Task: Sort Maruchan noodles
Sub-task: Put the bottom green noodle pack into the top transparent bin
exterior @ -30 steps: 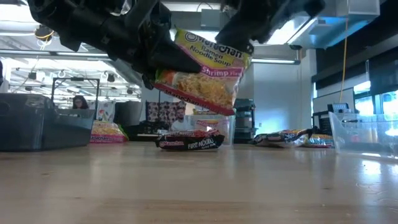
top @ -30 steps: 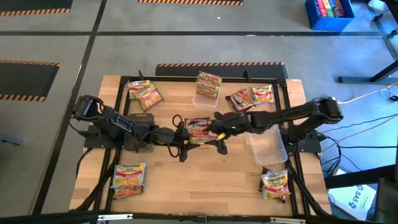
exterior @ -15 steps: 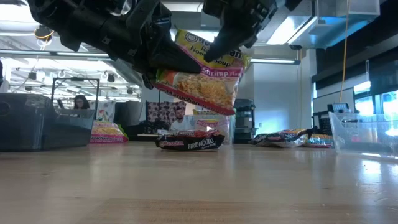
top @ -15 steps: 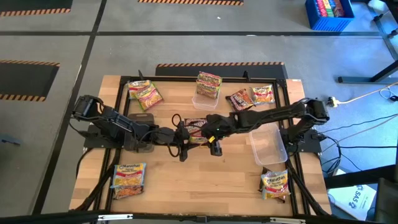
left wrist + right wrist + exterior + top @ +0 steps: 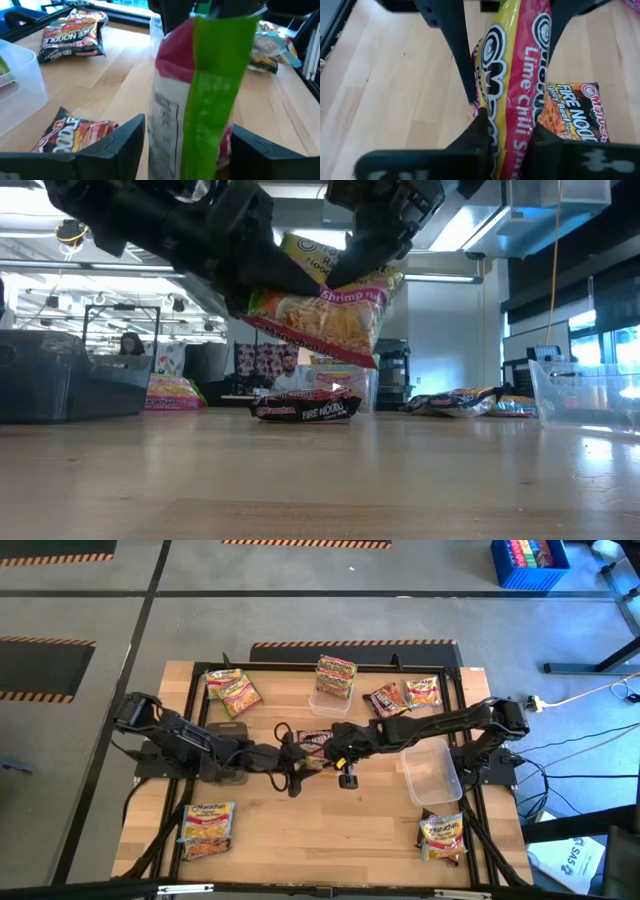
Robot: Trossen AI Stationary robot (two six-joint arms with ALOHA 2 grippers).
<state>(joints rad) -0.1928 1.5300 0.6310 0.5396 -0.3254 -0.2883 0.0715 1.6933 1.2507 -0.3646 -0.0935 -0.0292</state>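
Compared with a second ago, the right arm has dipped a little, and its gripper (image 5: 345,268) now pinches the top edge of the lifted packet (image 5: 320,305), which it wasn't touching before. That packet has barely moved.

Biggest thing first: the table (image 5: 330,830), mostly bare wood near the front. Both arms meet over its middle. From above, the lifted packet is almost completely buried under the two grippers, so you only get a sliver of it.

The left gripper (image 5: 182,145) is opening to let go of the packet's lower part; its wrist view shows the packet edge-on between the two fingers, green and red, print unreadable. The right wrist view shows the packet squeezed between that gripper's fingers (image 5: 475,132), its label cut off at "Lime Chili".

The tub (image 5: 432,778) sits on the right side, partly under the right arm.

A dark Fire Noodle packet (image 5: 303,408) lies flat below the lifted one, half hidden from above. Other packets are scattered around: a pair at back left (image 5: 232,690), one at front left (image 5: 207,828), one at front right (image 5: 442,836). Their labels are too small to read.
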